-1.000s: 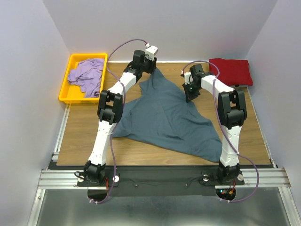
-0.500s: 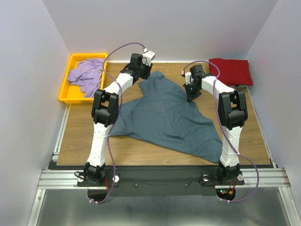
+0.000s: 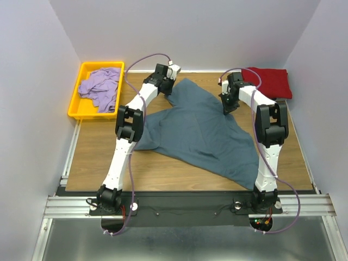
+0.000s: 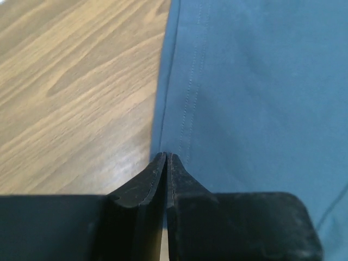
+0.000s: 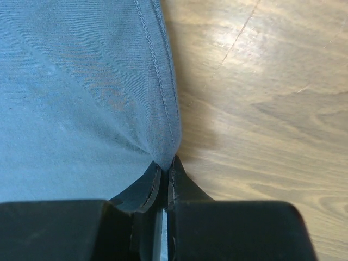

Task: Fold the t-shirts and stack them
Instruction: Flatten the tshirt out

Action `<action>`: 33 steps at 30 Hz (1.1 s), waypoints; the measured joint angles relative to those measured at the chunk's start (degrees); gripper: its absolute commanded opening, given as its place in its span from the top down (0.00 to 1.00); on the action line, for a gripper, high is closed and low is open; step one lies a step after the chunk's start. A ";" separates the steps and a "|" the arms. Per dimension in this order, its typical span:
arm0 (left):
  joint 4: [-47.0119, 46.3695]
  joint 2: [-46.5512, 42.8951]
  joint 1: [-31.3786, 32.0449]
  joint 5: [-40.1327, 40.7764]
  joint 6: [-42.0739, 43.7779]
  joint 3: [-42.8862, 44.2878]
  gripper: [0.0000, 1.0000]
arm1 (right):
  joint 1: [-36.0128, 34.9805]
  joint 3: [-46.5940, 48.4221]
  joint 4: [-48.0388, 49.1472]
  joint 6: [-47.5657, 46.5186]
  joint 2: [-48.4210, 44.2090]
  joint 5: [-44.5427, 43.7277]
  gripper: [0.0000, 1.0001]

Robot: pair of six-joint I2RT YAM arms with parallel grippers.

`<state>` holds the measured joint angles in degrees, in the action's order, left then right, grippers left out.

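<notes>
The slate blue-grey t-shirt (image 3: 196,130) lies spread on the wooden table, its far edge stretched between both grippers. My left gripper (image 3: 168,92) is at the far left corner, jaws pressed together on the stitched hem (image 4: 187,109); its tips (image 4: 166,156) meet right at the shirt's edge (image 4: 261,81). My right gripper (image 3: 228,106) is shut on the far right edge, with a bunch of cloth (image 5: 70,81) pinched at its tips (image 5: 165,163). A dark red t-shirt (image 3: 267,81) lies folded at the far right. The lavender t-shirt (image 3: 100,87) lies crumpled in the tray.
A yellow plastic tray (image 3: 74,98) stands at the far left, on the table's corner. Bare wood (image 3: 98,152) shows left of the shirt and near the front edge. White walls close in the back and sides. The red shirt lies close behind my right wrist.
My left gripper has dropped to the shirt's far left hem and shut there. My right gripper has pulled its edge rightward, towards the red shirt, so the far edge is wider and flatter.
</notes>
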<state>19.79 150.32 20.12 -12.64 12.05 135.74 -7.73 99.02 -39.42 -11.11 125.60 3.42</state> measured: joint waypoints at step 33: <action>2.71 -38.82 -4.98 -10.49 6.82 -41.18 0.70 | 4.20 10.86 -2.10 1.57 4.96 10.21 0.65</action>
<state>22.50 111.50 15.14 -23.14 18.87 94.56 -3.53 109.89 -41.52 -9.54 130.56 13.63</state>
